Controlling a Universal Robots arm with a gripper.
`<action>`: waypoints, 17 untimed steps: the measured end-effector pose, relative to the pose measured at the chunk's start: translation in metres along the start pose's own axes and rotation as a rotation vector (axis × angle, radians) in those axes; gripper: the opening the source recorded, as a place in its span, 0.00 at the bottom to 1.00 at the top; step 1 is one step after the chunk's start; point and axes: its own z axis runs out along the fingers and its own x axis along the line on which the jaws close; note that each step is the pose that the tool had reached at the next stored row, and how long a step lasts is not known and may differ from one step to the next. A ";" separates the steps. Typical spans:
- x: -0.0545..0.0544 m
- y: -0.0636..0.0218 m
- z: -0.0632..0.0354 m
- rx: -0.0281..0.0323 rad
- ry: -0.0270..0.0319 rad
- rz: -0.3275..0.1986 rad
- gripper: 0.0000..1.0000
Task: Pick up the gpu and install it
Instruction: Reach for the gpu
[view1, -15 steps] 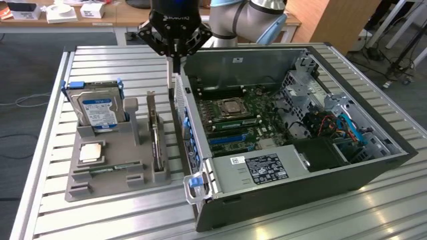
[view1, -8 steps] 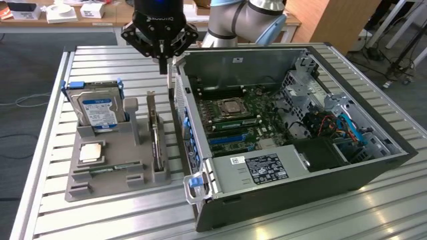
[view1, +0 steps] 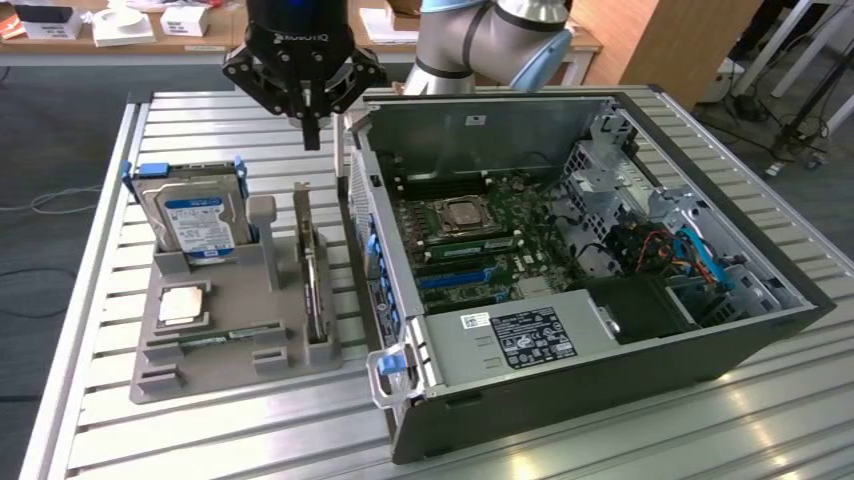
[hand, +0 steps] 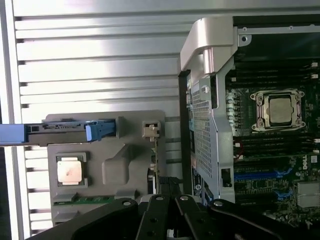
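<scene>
The open computer case (view1: 574, 425) lies on its side nearest the camera, on a slatted metal table (view1: 200, 440). A blue latch (view1: 390, 362) sits at the case's near corner. Just behind that corner is the labelled power supply (view1: 534, 335), and past it the motherboard (view1: 487, 262) with a processor in its socket (view1: 461, 215).

On the exterior view's left of the case is a grey parts holder (view1: 214, 378). A RAM stick (view1: 220, 338) stands on edge in the holder's near part, with a processor chip (view1: 183, 303) behind it. The gpu (view1: 310, 270) stands on edge in a slot along the side of the holder nearest the case. It is thin and dark, and its silvery bracket is at the far end. Further back in the holder, a hard drive (view1: 196, 220) with a blue-and-white label stands upright in blue rails.

Beyond the gpu's far end, the gripper (view1: 311, 132) hangs above the table between the hard drive and the case wall. Its fingers are pressed together with nothing between them, well above the card. In the wrist view the gpu shows as a narrow edge between the holder and the case. The arm (view1: 494, 40) rises behind, in front of desks at the back.
</scene>
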 end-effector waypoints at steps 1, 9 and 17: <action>0.002 -0.0001 0.0000 0.0001 -0.0001 0.000 0.11; 0.004 -0.0055 -0.0003 0.0001 0.0001 0.000 0.11; 0.002 -0.0329 -0.0015 0.0002 0.0001 0.000 0.11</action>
